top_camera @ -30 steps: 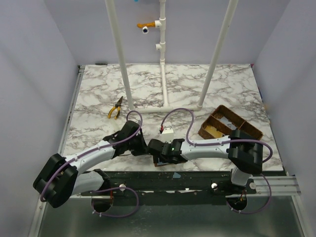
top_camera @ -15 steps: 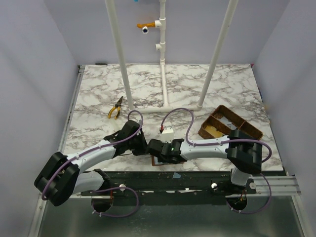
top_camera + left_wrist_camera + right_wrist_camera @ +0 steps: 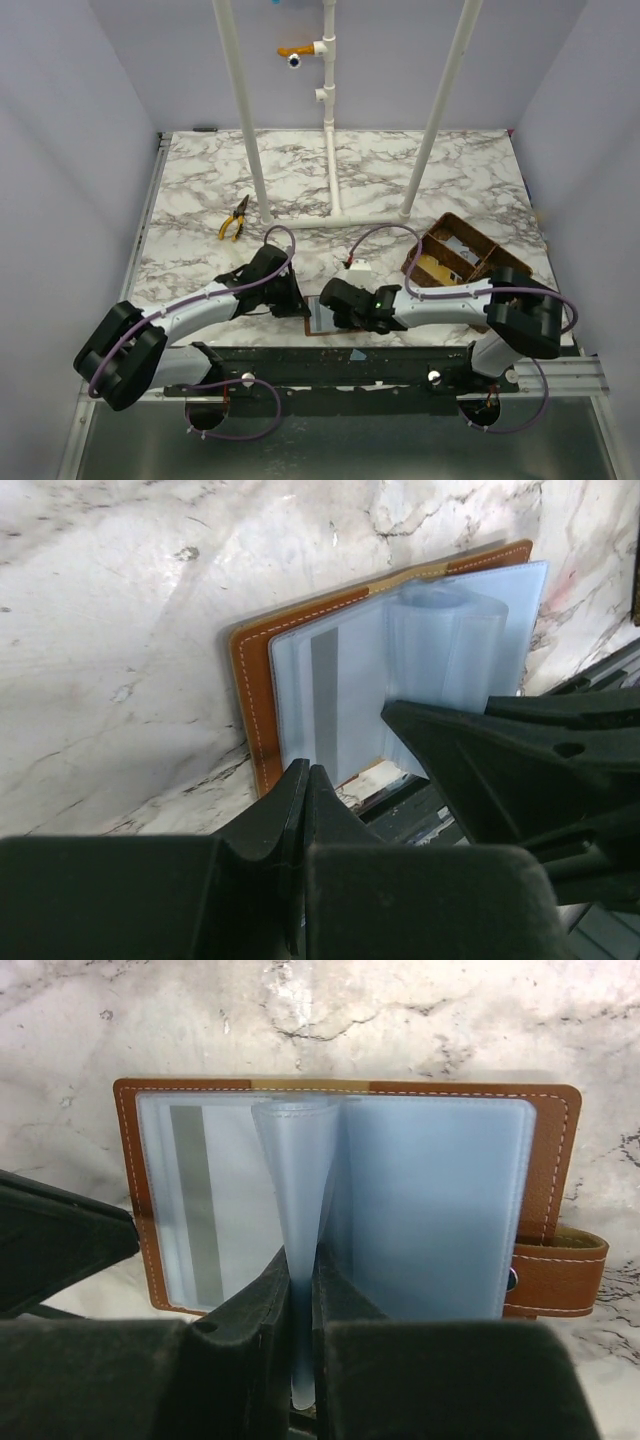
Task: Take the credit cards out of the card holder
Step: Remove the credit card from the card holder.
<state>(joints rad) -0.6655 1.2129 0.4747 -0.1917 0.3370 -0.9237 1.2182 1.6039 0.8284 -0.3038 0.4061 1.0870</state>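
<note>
Jaws of the right gripper (image 3: 302,1275) pinched a blue-grey clear pocket leaf (image 3: 295,1160) of the open brown leather card holder (image 3: 555,1160) on the marble bench (image 3: 400,1020), left gripper (image 3: 305,780) jaws clenched empty beside it; sleeve-parting seemed underway, the pocketed pale striped card (image 3: 195,1200) likely next needing its edge gripped.

- Card holder (image 3: 250,670): lies open on the marble table (image 3: 120,600), clear pockets (image 3: 350,670) facing up.
- Left gripper (image 3: 306,775): jaws together, tips at the holder's near edge.
- Grey stripe (image 3: 323,695): behind one pocket, possibly a card's.
- Right gripper (image 3: 400,715): meets the raised pocket leaf (image 3: 445,630).
</note>
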